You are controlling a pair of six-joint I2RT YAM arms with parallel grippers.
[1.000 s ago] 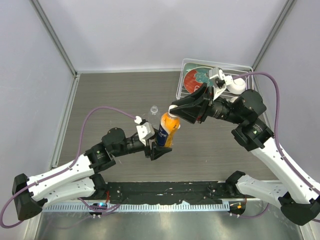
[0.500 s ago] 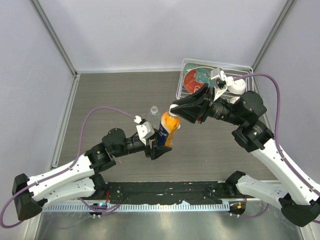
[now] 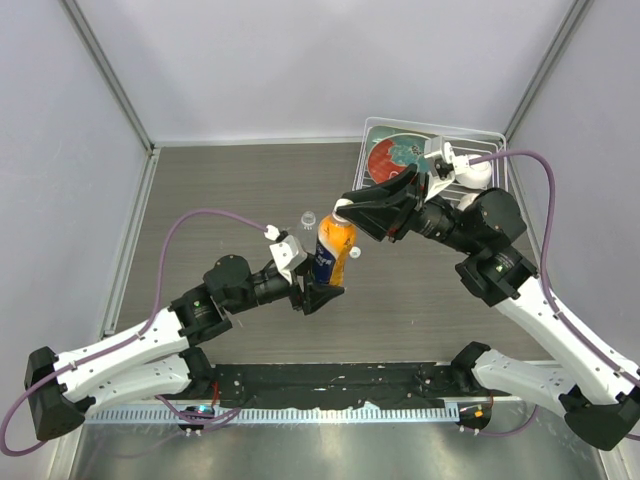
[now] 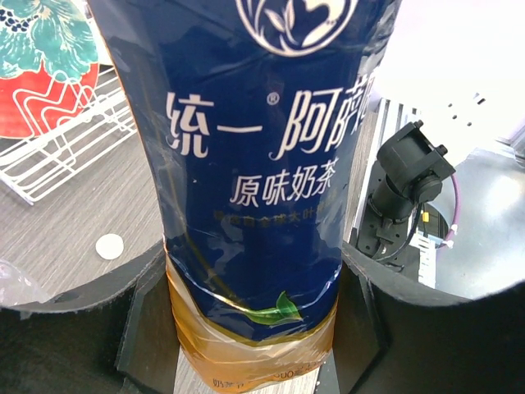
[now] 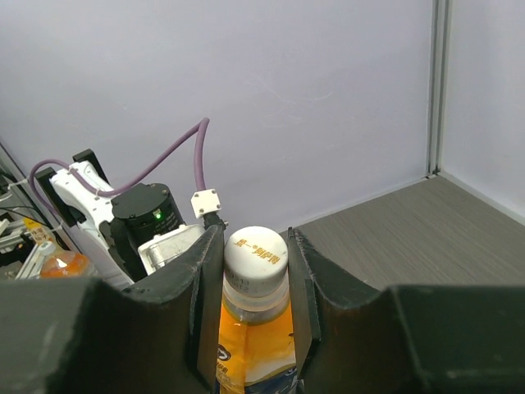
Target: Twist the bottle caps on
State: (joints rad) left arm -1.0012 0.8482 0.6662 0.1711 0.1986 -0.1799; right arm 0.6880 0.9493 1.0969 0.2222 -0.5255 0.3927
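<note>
My left gripper, jaws half spread, clasps the orange bottle low down; my right gripper pinches its white cap tight

Bottle label reads "统一", "原味奶茶".

The middle of the table is blocked: the orange bottle is held tilted there, its lower part clamped by the left gripper and its white cap pinched by the right gripper, both arms converging on it. The clear bottle stands just beyond the left wrist, and a loose cap lies just right of the orange bottle (flat on the wood). The wire rack with its plate fills the far right corner. Open tabletop lies far left.
</note>
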